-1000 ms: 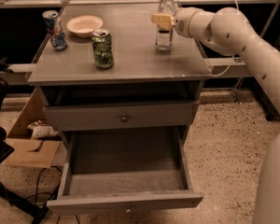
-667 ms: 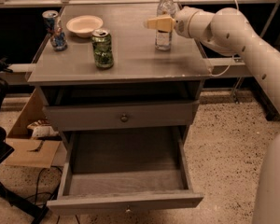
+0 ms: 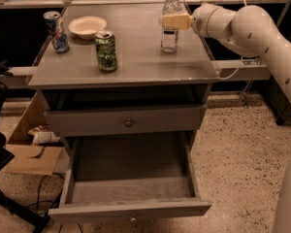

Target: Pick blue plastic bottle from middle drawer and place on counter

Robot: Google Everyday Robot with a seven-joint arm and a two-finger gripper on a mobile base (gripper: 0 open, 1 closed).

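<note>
Blue plastic bottle [image 3: 169, 39]: clear plastic, white cap, pale label; upright on the counter's far right part
Counter [image 3: 136, 59]: flat, smooth grey wood
Middle drawer [image 3: 131, 209]: shallow grey wood, pulled open
Gripper [image 3: 171, 21]: beige, level at the bottle's label; clamped or apart, cannot tell
Arm [image 3: 252, 30]: rounded white shell, reaching in from the right

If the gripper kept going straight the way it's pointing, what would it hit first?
The bottle: the gripper points across the counter, level with the bottle's shoulder and overlapping it here, though depth is unclear.
</note>
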